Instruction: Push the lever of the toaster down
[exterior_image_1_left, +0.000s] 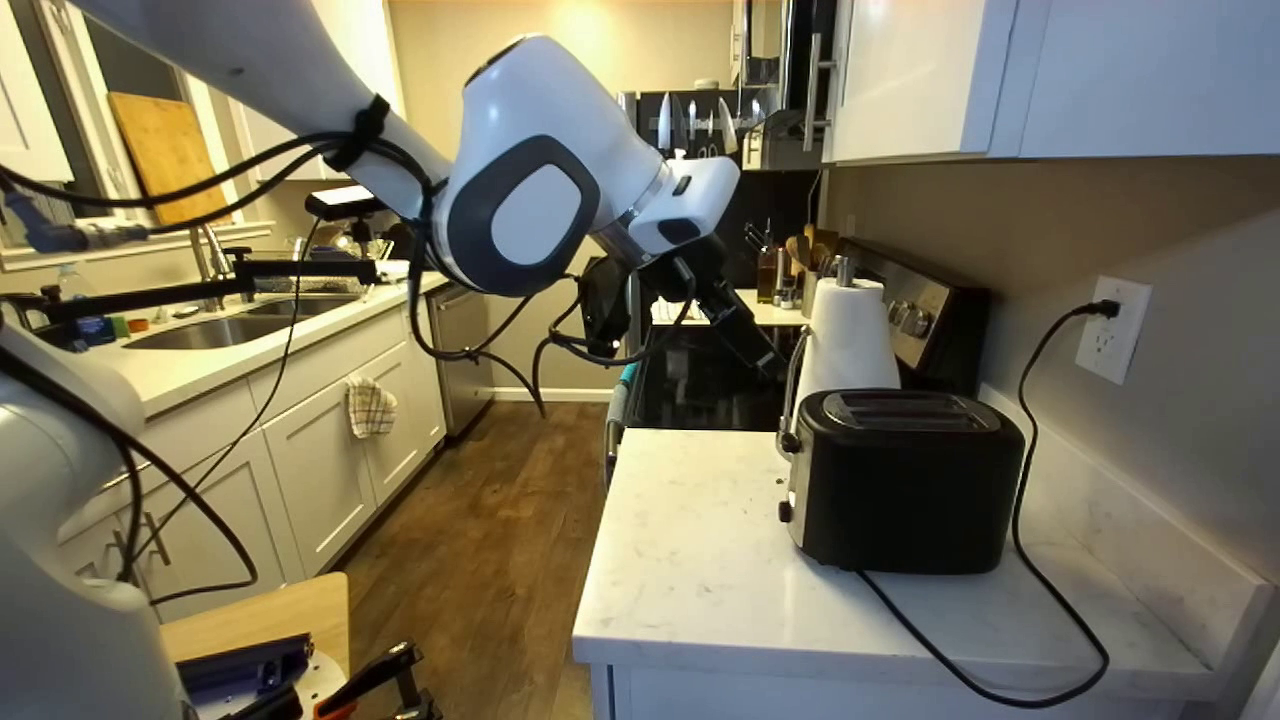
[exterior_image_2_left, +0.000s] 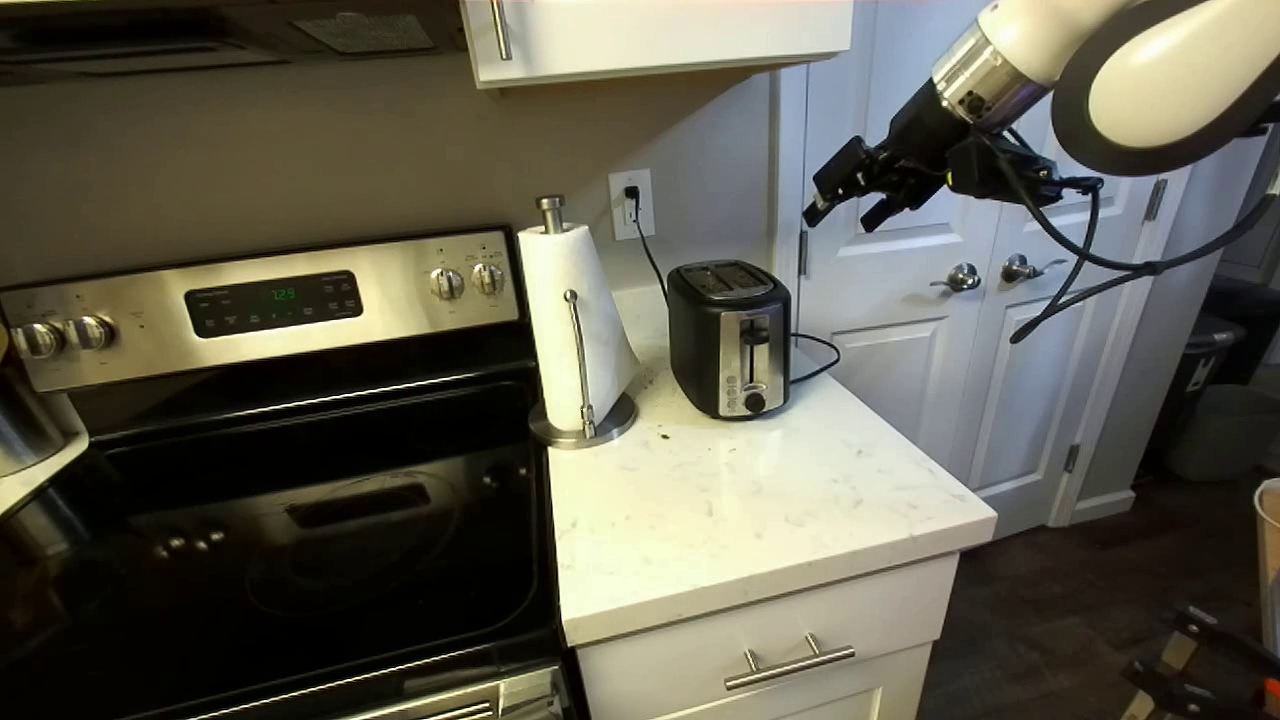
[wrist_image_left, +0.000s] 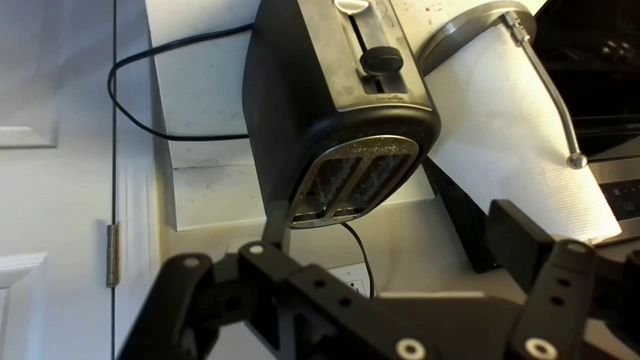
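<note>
The black toaster (exterior_image_1_left: 910, 500) stands upright on the white counter, its silvery end face turned toward the camera in an exterior view (exterior_image_2_left: 738, 350). The wrist view shows the toaster (wrist_image_left: 290, 90) with its slotted top toward the bottom of the picture. The dark lever (exterior_image_2_left: 755, 336) sits near the upper end of its slot; it also shows in the wrist view (wrist_image_left: 381, 60) and from the side (exterior_image_1_left: 790, 442). My gripper (wrist_image_left: 392, 215) is open with nothing between its fingers. In both exterior views the gripper (exterior_image_1_left: 772, 365) (exterior_image_2_left: 843, 220) is in the air, higher than the toaster and apart from the lever.
A paper towel roll (exterior_image_2_left: 570, 320) on a metal stand is close beside the toaster, with the stove (exterior_image_2_left: 300, 480) past it. The black power cord (exterior_image_1_left: 1090, 640) loops over the counter (exterior_image_1_left: 690, 560) to a wall outlet (exterior_image_1_left: 1113, 330). A white cabinet (exterior_image_2_left: 660, 40) hangs above.
</note>
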